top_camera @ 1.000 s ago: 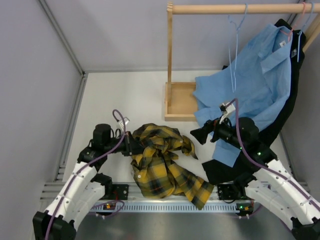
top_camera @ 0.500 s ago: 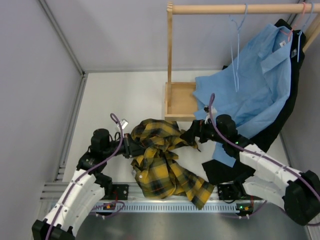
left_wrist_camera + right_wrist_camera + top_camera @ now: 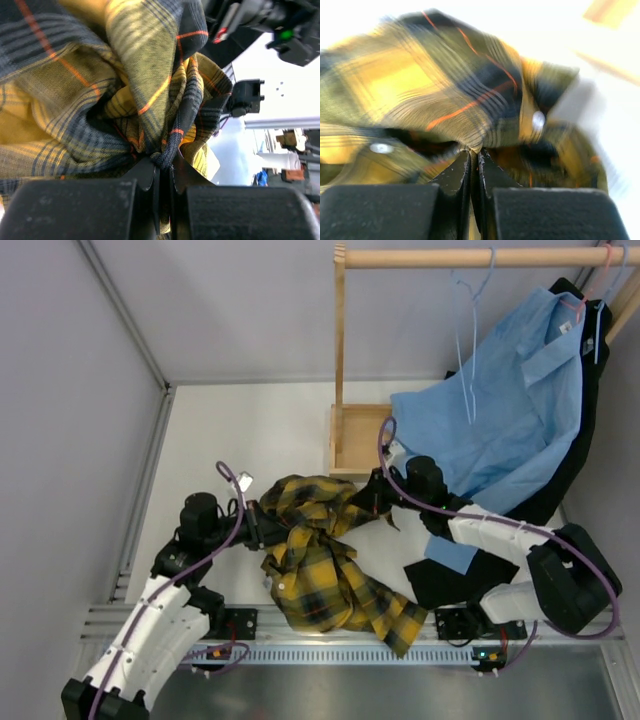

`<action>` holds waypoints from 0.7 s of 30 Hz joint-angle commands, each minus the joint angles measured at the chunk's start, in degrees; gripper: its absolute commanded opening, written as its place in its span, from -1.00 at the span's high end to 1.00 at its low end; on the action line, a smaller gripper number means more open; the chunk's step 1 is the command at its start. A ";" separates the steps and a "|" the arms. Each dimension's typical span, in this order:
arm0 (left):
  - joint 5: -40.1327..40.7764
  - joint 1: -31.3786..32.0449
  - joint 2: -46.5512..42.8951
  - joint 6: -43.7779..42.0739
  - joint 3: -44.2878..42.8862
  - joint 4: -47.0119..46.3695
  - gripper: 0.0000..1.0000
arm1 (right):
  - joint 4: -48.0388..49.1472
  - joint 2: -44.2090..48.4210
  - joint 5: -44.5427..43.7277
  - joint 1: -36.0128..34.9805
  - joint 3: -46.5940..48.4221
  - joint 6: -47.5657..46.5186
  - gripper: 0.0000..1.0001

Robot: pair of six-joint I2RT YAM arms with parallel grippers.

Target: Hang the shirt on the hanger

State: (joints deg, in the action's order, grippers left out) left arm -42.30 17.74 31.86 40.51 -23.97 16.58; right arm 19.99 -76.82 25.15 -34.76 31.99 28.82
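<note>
Close to the near edge of the white counter (image 3: 250,430), the yellow-and-black plaid flannel shirt (image 3: 325,570) lies bunched in a heap. The left pincer (image 3: 262,530) is pressed together on a twisted fold at its left. The right pincer (image 3: 372,502) pinches cloth at its far right side, probably to spread the shirt between them. Over the far right corner, the thin pale blue wire hanger (image 3: 472,370) hangs bare from a wooden rail (image 3: 440,257).

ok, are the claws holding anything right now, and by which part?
Both are shut on the plaid shirt. The left claw pinches a bunched fold at its left side. The right claw pinches a fold near the buttons.
</note>
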 commanded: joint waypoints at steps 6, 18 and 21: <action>7.32 0.28 6.64 -7.45 -21.98 -5.41 0.75 | -14.43 10.19 -5.37 -0.75 28.98 -14.66 1.00; 23.92 22.32 -1.62 -4.67 -0.75 -10.17 -0.97 | -42.93 16.34 -23.11 -16.02 33.87 -29.79 1.00; 35.76 30.84 -6.00 -2.37 -2.56 1.37 -0.97 | -38.64 16.35 -30.66 -25.92 22.09 -24.08 1.00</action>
State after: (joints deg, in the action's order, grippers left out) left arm -19.22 43.09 30.04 35.42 -24.16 11.27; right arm -13.47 -58.61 6.39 -52.77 62.26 3.22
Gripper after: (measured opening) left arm 0.984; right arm 0.014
